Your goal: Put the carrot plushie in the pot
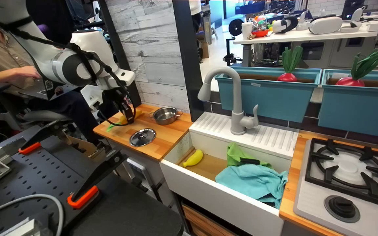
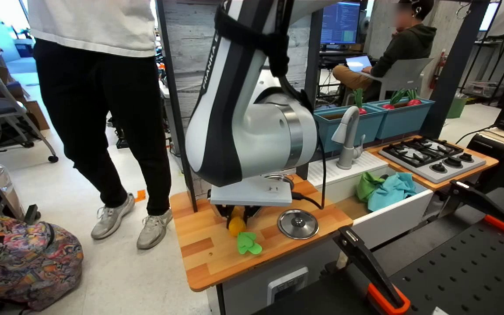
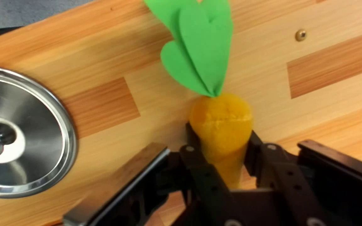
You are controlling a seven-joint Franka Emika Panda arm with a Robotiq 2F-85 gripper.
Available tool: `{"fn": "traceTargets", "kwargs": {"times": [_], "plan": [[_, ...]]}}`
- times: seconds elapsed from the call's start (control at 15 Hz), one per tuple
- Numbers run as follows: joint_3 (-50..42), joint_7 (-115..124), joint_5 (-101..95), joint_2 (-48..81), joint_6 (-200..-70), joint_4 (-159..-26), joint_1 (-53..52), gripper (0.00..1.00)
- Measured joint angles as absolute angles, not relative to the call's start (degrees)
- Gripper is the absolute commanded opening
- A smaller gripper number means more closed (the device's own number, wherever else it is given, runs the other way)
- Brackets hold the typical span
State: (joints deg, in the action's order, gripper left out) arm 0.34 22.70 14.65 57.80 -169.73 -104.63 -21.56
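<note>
Wood in pale and darker blocks forms the round-cornered countertop, whose outer end and long front edge show in an exterior view. Near that front edge lies a shiny silver round metal lid with a knob; a strip of wood grain shows between it and the elongated orange-yellow carrot plushie with flat green leaves. The plushie sits over the outer half of the countertop, leaves toward the front edge, held in the black two-fingered gripper: one finger presses each side of the body near the leafy end. I cannot tell whether the wood bears its weight. Along the back edge rises a grey-white wood-plank panel, and the small, round, shallow silver metal pot with two handles stands upright near it, apart from the lid, its inner metal wall showing through the open top. Past the countertop, the white rectangular sink basin holds a yellow banana-shaped thing at its near end and, farther along, a crumpled green cloth touching a crumpled turquoise cloth. Above, blue-green rectangular troughs contain brown fill and red bulbs with green tops.
</note>
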Motion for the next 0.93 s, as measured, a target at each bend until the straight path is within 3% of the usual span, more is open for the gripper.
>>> {"fn": "traceTargets", "kwargs": {"times": [0.13, 0.6, 0.93], "plan": [[0.34, 22.33, 14.28, 57.47, -169.73, -105.01, -22.13, 0.0], [-0.6, 22.36, 13.17, 50.47, -172.8, -112.22, -23.96, 0.03], [-0.88, 22.31, 13.42, 43.68, -174.79, -117.02, -19.56, 0.03]]}}
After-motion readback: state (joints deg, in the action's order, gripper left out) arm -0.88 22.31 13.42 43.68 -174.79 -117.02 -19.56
